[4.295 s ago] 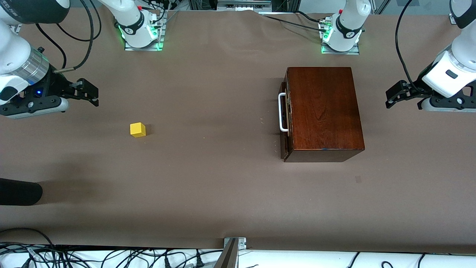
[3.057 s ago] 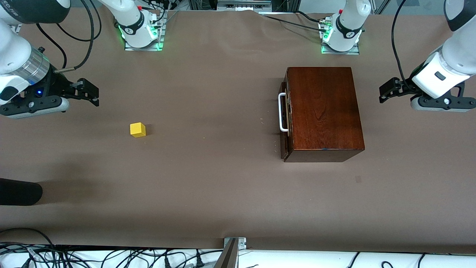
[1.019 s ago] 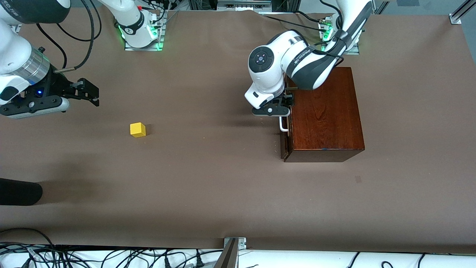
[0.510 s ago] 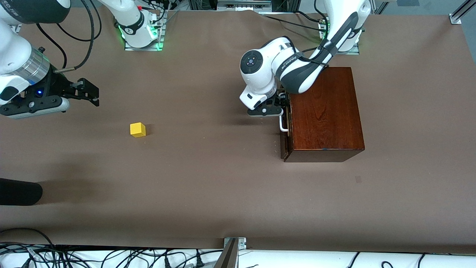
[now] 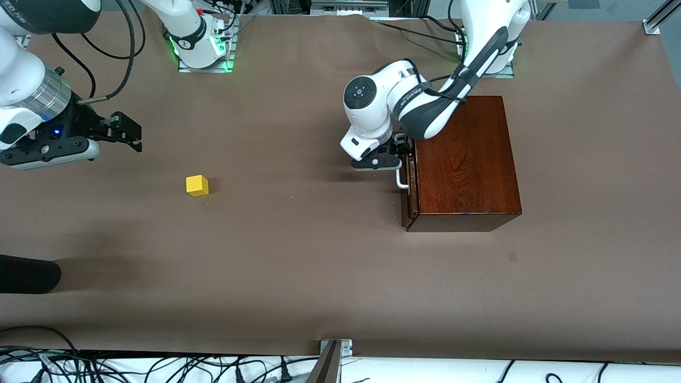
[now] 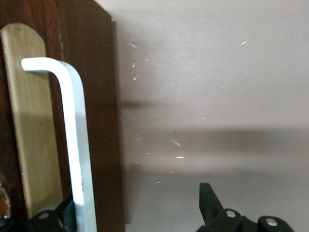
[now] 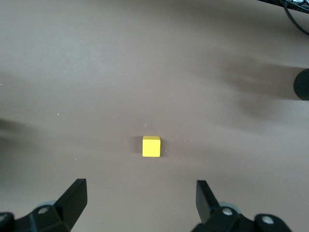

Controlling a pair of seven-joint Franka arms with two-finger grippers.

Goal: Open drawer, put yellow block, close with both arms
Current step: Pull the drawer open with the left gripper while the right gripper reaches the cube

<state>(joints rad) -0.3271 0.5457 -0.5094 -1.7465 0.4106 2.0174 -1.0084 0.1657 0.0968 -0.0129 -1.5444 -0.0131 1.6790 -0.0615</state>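
Note:
The dark mahogany box (image 5: 463, 159) stands toward the left arm's end of the table. Its drawer front (image 5: 408, 205) sits a sliver out of the box, facing the right arm's end. My left gripper (image 5: 400, 154) is open at the white U-shaped handle (image 5: 402, 184). In the left wrist view the handle (image 6: 77, 135) runs just inside one finger (image 6: 65, 212) of that gripper (image 6: 137, 195); the other finger is over bare table. The yellow block (image 5: 197, 185) lies on the table near the right arm's end. My right gripper (image 5: 127, 132) waits open, up over the table beside the block (image 7: 151, 146), which shows past its open gripper (image 7: 140, 186).
A black rounded object (image 5: 26, 274) pokes in at the right arm's end, nearer the front camera than the block. A metal bracket (image 5: 334, 348) sits at the table's front edge. The two arm bases (image 5: 202, 50) (image 5: 487, 56) stand along the back.
My left arm has swung in from its end of the table to the drawer handle. In the last second the hand and handle have shifted slightly toward the right arm's end. The right arm has not moved.

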